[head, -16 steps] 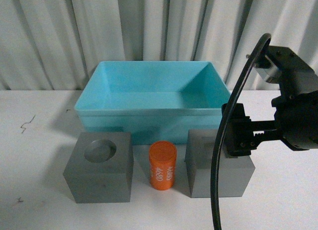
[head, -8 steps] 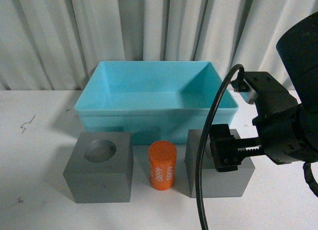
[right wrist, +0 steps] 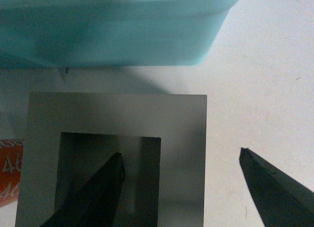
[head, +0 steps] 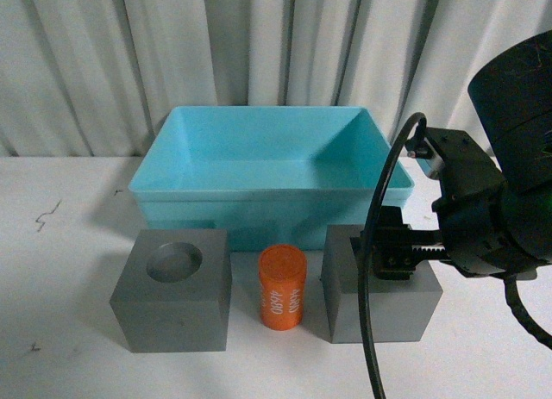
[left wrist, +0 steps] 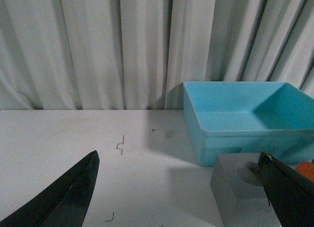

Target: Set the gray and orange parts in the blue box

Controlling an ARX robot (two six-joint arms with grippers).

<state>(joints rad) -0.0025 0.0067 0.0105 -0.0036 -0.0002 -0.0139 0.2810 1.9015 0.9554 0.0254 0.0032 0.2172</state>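
From the front, the blue box (head: pixel 259 211) stands at the back of the white desk (head: pixel 60 270). In a row just before it stand the gray cube with the round recess (head: pixel 172 308), the orange cylinder (head: pixel 282 296) upright with white digits, and the gray cube with the square recess (head: pixel 384 308). All three are on the desk, outside the box. The right end effector (head: pixel 384 254) hangs over the top of the square-recess cube, its black cable looping down in front of it.

In the left wrist view, the left end effector (left wrist: pixel 177 157) is spread wide and holds nothing. The desk, the box and the round-recess cube lie beyond it.

In the right wrist view, the right end effector is parted around one wall of the square-recess cube. One finger (right wrist: pixel 93 197) reaches into the recess; the other (right wrist: pixel 274 192) is outside the cube, above the desk. The fingers are not closed on the wall, and whether either touches it cannot be told.
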